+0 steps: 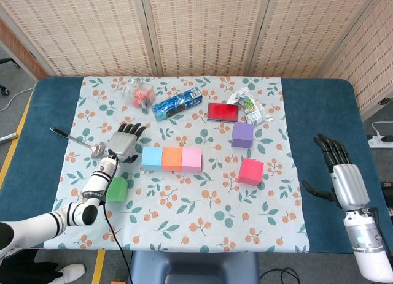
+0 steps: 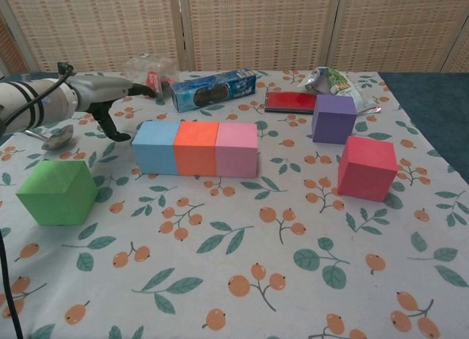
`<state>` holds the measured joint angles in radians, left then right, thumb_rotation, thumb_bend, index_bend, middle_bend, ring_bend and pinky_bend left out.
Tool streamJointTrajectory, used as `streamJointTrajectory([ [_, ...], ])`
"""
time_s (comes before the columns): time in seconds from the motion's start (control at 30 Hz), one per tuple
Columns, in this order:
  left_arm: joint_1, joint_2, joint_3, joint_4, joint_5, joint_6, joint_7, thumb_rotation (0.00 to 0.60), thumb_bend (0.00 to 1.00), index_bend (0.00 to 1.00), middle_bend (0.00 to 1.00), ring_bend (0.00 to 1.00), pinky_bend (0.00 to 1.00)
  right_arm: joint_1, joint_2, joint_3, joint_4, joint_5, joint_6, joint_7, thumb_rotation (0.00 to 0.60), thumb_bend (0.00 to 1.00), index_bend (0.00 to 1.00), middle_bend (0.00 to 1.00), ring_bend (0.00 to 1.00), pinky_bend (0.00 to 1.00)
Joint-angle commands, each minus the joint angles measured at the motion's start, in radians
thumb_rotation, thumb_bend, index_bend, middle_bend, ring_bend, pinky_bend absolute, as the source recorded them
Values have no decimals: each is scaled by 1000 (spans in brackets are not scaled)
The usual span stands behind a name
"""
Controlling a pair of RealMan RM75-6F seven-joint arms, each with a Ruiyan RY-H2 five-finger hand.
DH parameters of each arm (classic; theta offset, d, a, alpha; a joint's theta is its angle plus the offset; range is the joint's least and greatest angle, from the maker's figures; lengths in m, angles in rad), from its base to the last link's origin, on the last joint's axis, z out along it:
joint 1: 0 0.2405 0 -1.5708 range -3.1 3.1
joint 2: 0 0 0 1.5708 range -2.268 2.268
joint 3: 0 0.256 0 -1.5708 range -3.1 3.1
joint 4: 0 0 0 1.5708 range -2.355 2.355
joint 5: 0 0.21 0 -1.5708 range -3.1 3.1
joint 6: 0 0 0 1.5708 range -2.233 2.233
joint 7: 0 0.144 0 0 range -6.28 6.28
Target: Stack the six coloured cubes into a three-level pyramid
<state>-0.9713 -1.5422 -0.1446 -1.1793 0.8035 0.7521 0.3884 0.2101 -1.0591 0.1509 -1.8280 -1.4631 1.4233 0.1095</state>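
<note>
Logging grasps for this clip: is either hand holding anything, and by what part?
Nothing is held. The left hand hovers open beside the blue cube; the right hand is open, off the cloth.

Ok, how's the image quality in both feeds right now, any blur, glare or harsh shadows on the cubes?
Head view: even, soft light, everything sharp, no glare on the blue cube, orange cube or pink cube; only faint shadows. Chest view: cubes crisp, with soft shadows on the cloth beside the red cube and green cube; the left hand looks slightly soft near the frame edge.
</note>
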Motion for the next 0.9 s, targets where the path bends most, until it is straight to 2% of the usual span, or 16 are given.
streamJointTrajectory([
  [0.03, -12, -16, -14, 16, 13, -22, -21, 600, 350, 27, 0, 0, 14, -1, 1, 1, 0, 2, 1, 2, 600, 109, 0, 8, 0, 0],
  [0.43, -37, -37, -25, 34, 3, -45, 2, 600, 351, 26, 0, 0, 14, -7, 9, 5, 5, 11, 6, 12, 600, 109, 0, 8, 0, 0],
  [0.63, -27, -15, -25, 7, -11, -24, 14, 600, 351, 23, 0, 0, 14, -8, 11, 6, 7, 12, 5, 19, 600, 109, 0, 8, 0, 0],
  [0.8, 17, 64, -26, -90, 5, 34, -6, 600, 351, 18, 0, 0, 14, -9, 12, 5, 11, 2, 8, 31, 600, 109, 0, 8, 0, 0],
  [0.9, 71, 147, -23, -208, 54, 112, -34, 600, 351, 24, 0, 0, 14, -10, 12, 2, 14, -10, 13, 42, 600, 110, 0, 8, 0, 0],
])
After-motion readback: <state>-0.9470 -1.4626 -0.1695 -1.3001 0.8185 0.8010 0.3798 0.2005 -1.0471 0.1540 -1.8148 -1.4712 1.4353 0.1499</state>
